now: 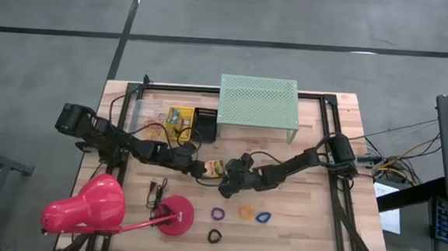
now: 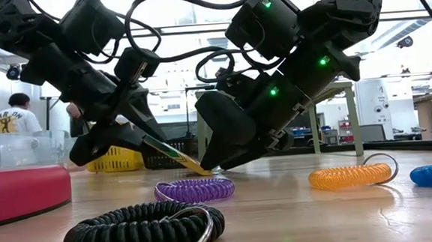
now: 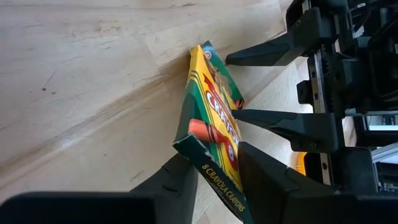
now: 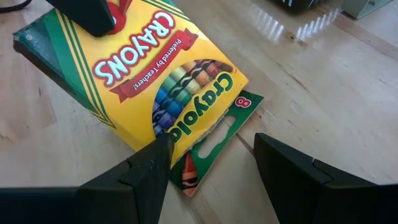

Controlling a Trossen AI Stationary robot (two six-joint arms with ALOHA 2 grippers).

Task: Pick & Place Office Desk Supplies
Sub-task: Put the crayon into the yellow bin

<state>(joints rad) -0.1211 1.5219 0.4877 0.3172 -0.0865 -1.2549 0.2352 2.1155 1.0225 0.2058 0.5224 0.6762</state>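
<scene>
A yellow-and-green crayon box (image 1: 216, 169) sits at mid-table, tilted, with my left gripper (image 3: 216, 154) shut on it. Its flap end (image 4: 208, 158), with the flap open, points at my right gripper (image 4: 211, 140). That gripper is open, with one finger on each side of the flap. In the low view the box (image 2: 174, 154) slants down from my left gripper toward the table. A yellow basket stands on the table farther back. Purple (image 1: 218, 214), orange (image 1: 246, 212), blue (image 1: 263, 217) and black (image 1: 214, 235) ring loops lie nearer the front edge. My left gripper pinches the box's two broad faces between its fingers at the closed end (image 3: 221, 183), opposite the flap. The fingers slant down from the table's left and lie along the box. The box runs on past them, tilted, its flap end low at the table (image 2: 204, 169). My right gripper has one finger (image 4: 155, 155) at the box's corner. I cannot tell whether it touches.
A mint-green perforated shelf (image 1: 258, 100) stands at the back. A pink desk lamp (image 1: 94, 207) lies at the front left with its round base (image 1: 176, 216). A black tray (image 1: 206, 124) and a clear container (image 1: 148, 121) sit at the back left.
</scene>
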